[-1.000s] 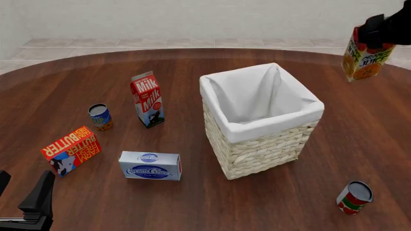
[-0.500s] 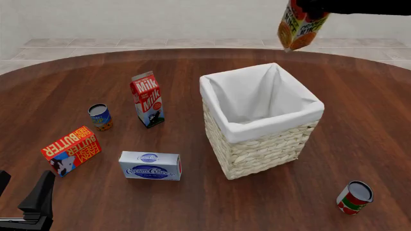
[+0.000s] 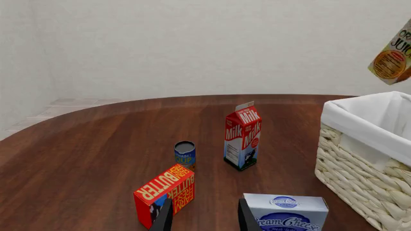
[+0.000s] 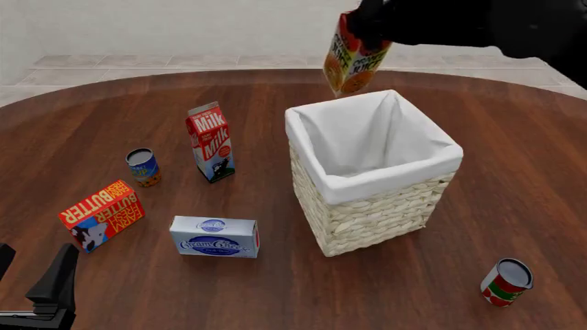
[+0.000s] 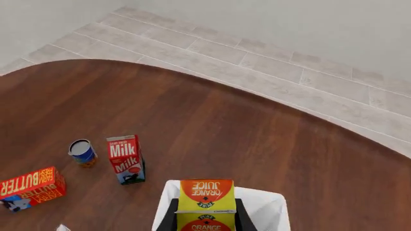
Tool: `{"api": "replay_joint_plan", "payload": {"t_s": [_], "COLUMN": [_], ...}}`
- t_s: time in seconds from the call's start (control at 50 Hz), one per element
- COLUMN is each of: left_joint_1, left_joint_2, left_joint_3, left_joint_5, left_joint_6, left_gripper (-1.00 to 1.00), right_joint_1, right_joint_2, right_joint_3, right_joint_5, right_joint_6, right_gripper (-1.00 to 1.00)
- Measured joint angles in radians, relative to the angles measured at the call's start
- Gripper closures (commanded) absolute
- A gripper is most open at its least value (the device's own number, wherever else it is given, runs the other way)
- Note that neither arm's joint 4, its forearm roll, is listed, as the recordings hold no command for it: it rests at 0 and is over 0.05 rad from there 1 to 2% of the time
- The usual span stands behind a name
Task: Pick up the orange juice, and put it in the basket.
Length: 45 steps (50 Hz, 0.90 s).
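The tall orange-and-yellow gable-top orange juice carton (image 4: 356, 63) hangs in the air, clamped at its red top by my right end effector (image 4: 372, 27), above the far rim of the large square pale wicker basket (image 4: 372, 216) with its white cloth lining. In the right wrist view the carton (image 5: 205, 202) sits between my fingers with the basket's opening directly beneath it.

To finish well, I judge I should bring the carton a little nearer, over the middle of the opening, level it since it tilts, lower it inside past the folded lining, and only then let go, so it does not catch on the rim.

Half a second ago the carton was farther right, beyond the basket's far right corner; a second ago it was out over the counter (image 4: 275, 289) at the right edge. The red-and-white milk carton (image 4: 211, 141) has not moved.

My left end effector (image 3: 203, 216) idles low, fingers apart and holding nothing.
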Motion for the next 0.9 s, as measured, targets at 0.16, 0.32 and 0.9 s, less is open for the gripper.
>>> {"api": "replay_joint_plan", "payload": {"t_s": [0.16, 0.32, 0.9], "left_joint_1": [0.000, 0.000, 0.000], "left_joint_2": [0.000, 0.000, 0.000], "left_joint_3": [0.000, 0.000, 0.000], "left_joint_5": [0.000, 0.000, 0.000], "left_joint_6": [0.000, 0.000, 0.000], "left_gripper": [-1.00, -1.00, -1.00], "right_joint_1": [0.008, 0.006, -0.021], "right_joint_2": [0.023, 0.040, 0.078], "right_joint_3": [0.006, 0.004, 0.025], "right_joint_5": [0.006, 0.024, 0.048], "right_joint_6": [0.026, 0.038, 0.082], "right_gripper": [1.00, 1.00, 1.00]}}
